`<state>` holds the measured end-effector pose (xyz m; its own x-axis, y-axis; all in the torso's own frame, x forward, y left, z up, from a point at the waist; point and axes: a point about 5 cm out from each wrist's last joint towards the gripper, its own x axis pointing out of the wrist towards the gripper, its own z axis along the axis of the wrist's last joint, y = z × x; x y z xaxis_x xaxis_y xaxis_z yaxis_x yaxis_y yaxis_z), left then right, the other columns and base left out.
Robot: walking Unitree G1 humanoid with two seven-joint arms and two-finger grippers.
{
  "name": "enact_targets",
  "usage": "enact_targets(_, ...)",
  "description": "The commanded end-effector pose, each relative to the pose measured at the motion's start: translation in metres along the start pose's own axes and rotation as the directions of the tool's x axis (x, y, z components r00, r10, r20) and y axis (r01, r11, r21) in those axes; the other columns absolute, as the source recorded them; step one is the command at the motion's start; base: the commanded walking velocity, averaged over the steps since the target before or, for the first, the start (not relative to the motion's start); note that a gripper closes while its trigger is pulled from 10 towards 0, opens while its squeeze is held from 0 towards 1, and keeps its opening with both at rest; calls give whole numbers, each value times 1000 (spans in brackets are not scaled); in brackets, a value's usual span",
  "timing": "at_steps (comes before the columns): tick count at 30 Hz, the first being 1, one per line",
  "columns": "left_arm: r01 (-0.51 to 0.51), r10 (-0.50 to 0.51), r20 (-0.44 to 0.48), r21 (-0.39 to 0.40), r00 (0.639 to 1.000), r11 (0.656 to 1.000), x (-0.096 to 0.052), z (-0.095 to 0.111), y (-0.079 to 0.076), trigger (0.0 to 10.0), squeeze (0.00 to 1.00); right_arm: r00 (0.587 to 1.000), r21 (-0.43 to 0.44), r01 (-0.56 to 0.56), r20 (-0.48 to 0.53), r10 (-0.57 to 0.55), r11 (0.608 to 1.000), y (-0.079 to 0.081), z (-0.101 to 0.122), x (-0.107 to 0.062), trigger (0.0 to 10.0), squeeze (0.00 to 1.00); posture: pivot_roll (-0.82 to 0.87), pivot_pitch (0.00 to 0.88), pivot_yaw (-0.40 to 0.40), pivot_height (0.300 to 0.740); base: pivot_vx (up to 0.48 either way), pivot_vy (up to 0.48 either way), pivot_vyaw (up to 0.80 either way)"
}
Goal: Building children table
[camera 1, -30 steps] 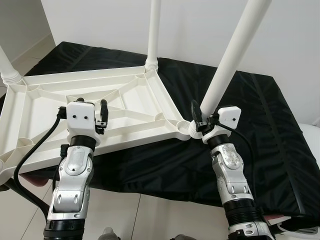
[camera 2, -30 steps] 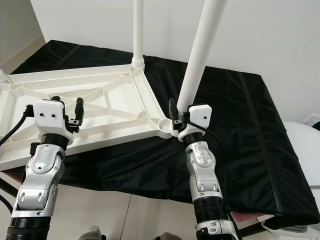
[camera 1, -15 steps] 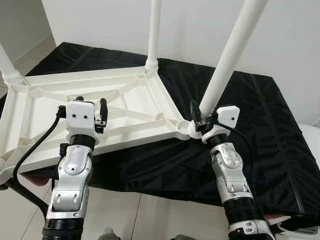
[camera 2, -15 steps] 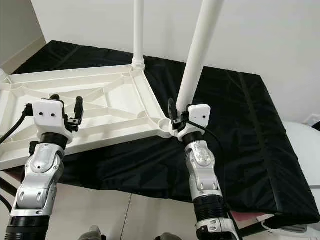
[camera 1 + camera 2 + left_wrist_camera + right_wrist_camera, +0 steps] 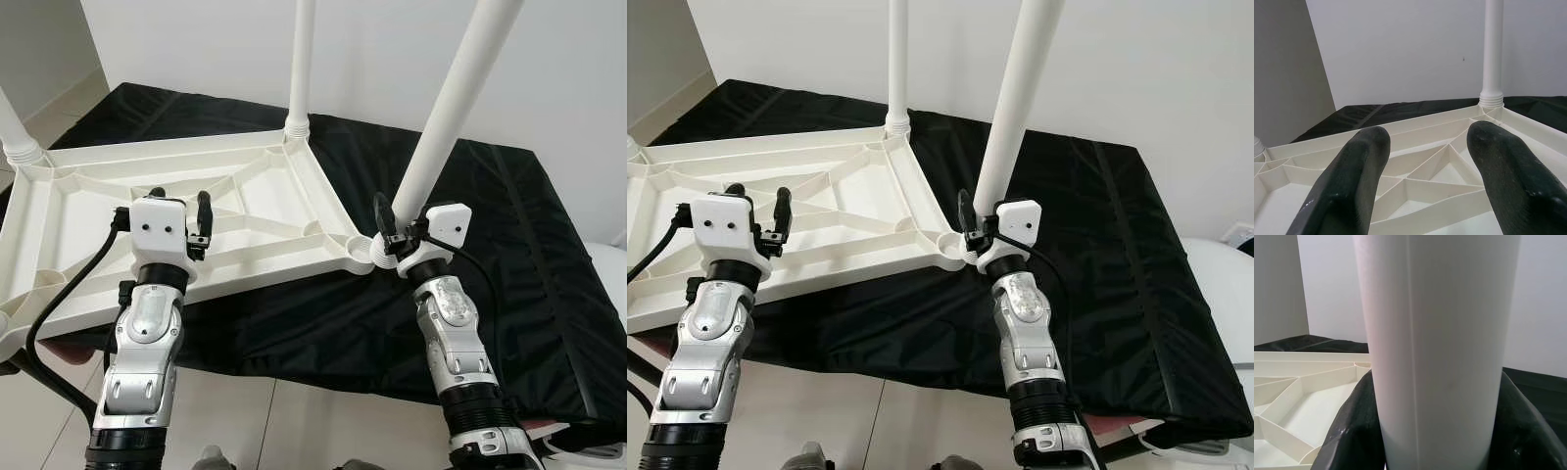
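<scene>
With our right gripper (image 5: 390, 227) clamped on the leg (image 5: 443, 125) at the corner socket of the upturned top (image 5: 118, 201), we judge screwing comes next; our left gripper (image 5: 178, 219) hovers spread over the top

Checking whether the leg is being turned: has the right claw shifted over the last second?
No. The right claw, shut on the white leg, has its white housing in the same spot, beside the tabletop corner socket.
</scene>
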<state>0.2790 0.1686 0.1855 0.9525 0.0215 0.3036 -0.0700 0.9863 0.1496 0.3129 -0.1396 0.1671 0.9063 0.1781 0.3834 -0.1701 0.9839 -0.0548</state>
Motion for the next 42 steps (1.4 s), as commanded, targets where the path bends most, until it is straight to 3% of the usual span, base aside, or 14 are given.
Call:
enact_targets(1, 10, -10, -13, -18, 1000, 1000, -1, -4, -3, 10000, 0, 1000, -4, 0, 17, 0, 1000, -2, 3, 2, 10000, 0, 50, 0, -87, 740, 0, 0, 0)
enact_targets(42, 88, -88, 16, 6, 996, 996, 5, 1, -8, 10000, 0, 1000, -31, -10, 26, 11, 999, -7, 6, 10, 10000, 0, 50, 0, -82, 740, 0, 0, 0)
